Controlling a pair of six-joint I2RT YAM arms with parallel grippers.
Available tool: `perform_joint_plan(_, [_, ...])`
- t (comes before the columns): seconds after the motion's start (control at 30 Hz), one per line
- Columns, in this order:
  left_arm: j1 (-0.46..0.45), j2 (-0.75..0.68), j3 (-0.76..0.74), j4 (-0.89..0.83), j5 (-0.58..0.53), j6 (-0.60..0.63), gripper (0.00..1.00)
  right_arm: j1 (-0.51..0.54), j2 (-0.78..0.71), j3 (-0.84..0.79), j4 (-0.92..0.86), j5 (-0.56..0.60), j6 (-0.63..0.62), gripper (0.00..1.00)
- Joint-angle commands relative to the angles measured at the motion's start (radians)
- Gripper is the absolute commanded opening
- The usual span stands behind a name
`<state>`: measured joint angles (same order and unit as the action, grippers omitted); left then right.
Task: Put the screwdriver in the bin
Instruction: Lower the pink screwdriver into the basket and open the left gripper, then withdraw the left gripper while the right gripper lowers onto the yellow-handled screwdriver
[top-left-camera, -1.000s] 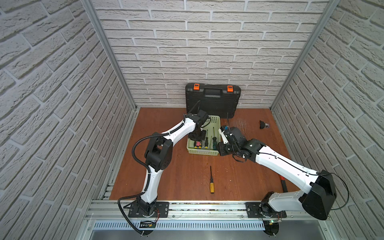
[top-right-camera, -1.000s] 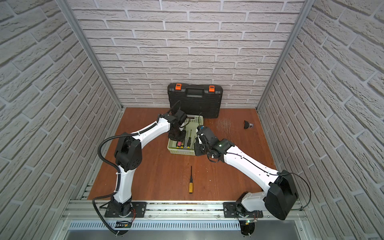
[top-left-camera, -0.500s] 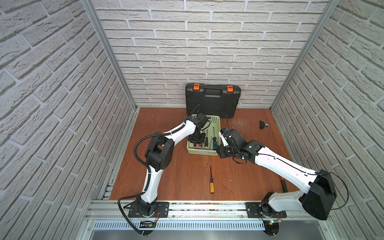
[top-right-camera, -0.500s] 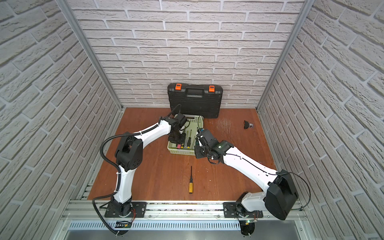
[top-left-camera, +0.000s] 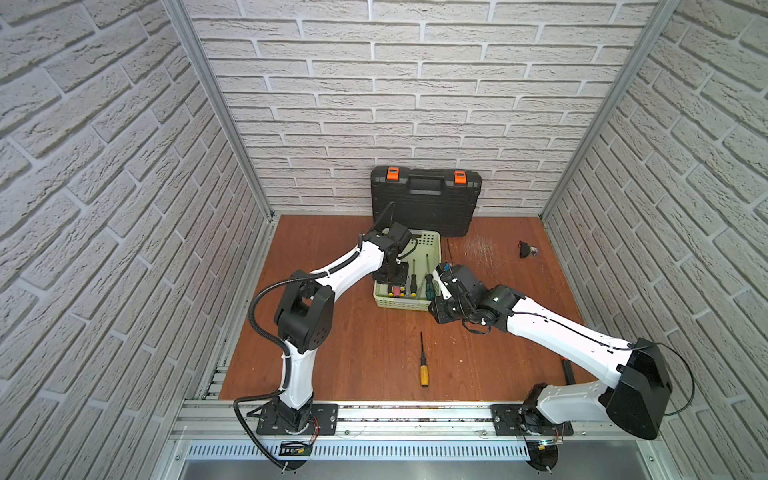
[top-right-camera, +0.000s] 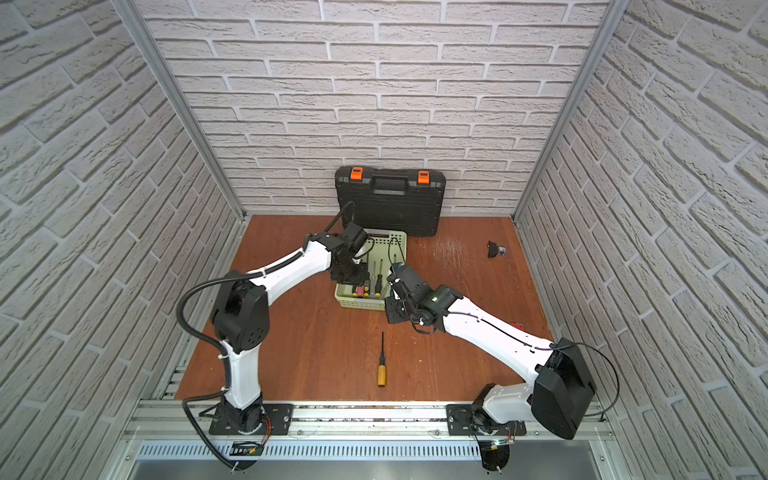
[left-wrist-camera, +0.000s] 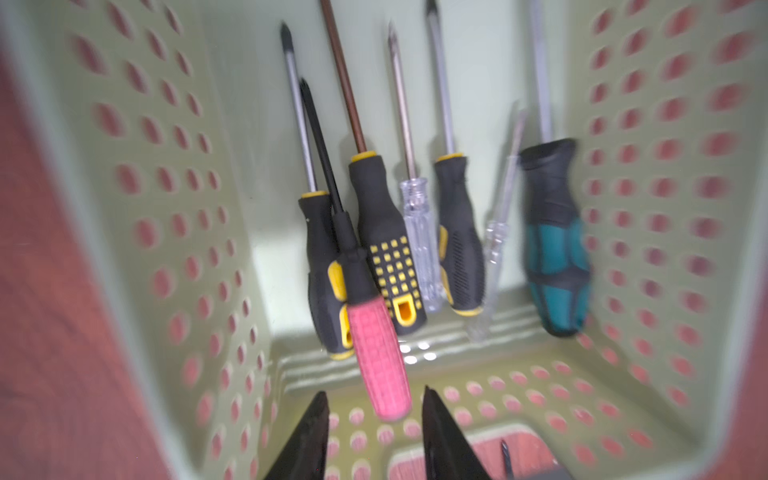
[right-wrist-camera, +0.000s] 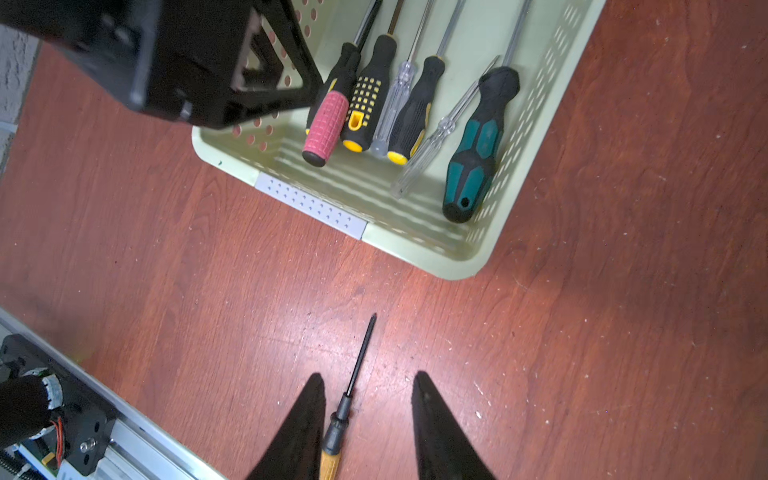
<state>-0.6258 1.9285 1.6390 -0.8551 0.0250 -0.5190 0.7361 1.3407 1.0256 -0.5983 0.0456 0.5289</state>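
The pale green bin stands mid-table and holds several screwdrivers. My left gripper is down inside it, open. A pink-handled screwdriver lies loose on the others, its handle end between my fingertips with a gap on each side. A yellow-handled screwdriver lies alone on the wooden floor in front of the bin. My right gripper hovers by the bin's front right corner, open and empty. In the right wrist view the yellow screwdriver shows below, between the fingers.
A black toolcase with orange latches leans on the back wall behind the bin. A small black object lies at the back right. A dark strip lies by the right arm's base. Brick walls close three sides; a metal rail runs along the front.
The left jaws have opened inside the bin and let go of the pink-handled screwdriver. The right jaws have widened a little, and that wrist has shifted slightly toward the front.
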Motion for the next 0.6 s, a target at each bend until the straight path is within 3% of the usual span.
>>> perform_joint_plan(0.0, [-0.003,-0.112,-0.056,0.065,-0.017,-0.014,0.39,0.047,-0.036,-0.028,-0.042,0.041,0.051,0.37])
perform_joint_plan(0.4, [-0.051,-0.482,-0.486,0.298,-0.088,-0.131,0.47,0.183,-0.03,-0.048,-0.172,0.119,0.176,0.42])
perform_joint_plan(0.57, [-0.138,-0.597,-0.617,0.303,-0.213,-0.201,0.47,0.256,-0.06,-0.1,-0.212,0.095,0.27,0.49])
